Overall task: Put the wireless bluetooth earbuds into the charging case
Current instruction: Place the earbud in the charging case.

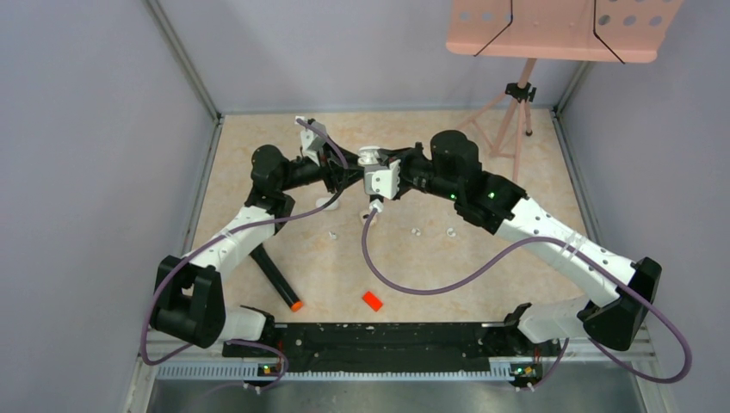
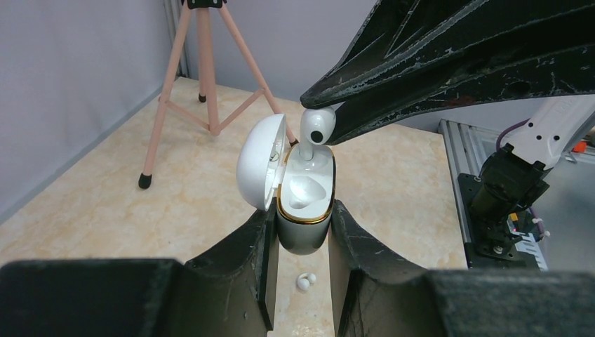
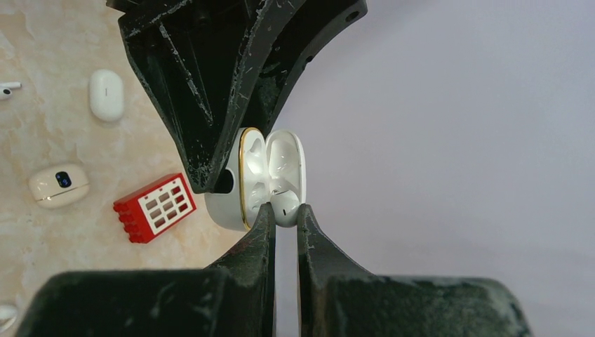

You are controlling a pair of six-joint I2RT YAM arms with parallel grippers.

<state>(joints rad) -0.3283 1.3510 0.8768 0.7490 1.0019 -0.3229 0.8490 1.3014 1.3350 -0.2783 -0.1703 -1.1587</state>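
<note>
Now, right tool (image 3: 284, 214): almost fully closed, fingertips pinching the rounded head of one earbud (image 3: 285, 205); raised above the bench (image 1: 413, 267) toward its far edge, about midway between the side edges, tip to tip with the left tool (image 2: 302, 228).
earbud: white and glossy, with a dark spot on the head; stem pointing down into the charging case (image 2: 304, 200), head above the gold rim, touching the case's inside.
left tool: closed on the charging case, one finger pressed to each side of the body, low down.
charging case: white with a gold rim, held upright off the bench, mouth facing the right tool.
lid (image 2: 258, 161): swung open, standing on its hinge beside the body.
loose earbud (image 2: 306, 281): small and white, lying on the bench directly below the held case in the left wrist view.
red block (image 3: 156, 207): on the bench, white grid face up, just beside the cream pod (image 3: 59, 184).
cream pod: rounded, with a dark dot on top, lying flat.
white pod (image 3: 107, 93): oval, closed, lying near the cream pod but apart from it.
black rod (image 1: 280, 277): orange-tipped, slanting across the bench toward the near edge.
tripod (image 1: 515, 120): pink, legs spread at the far right corner.
</note>
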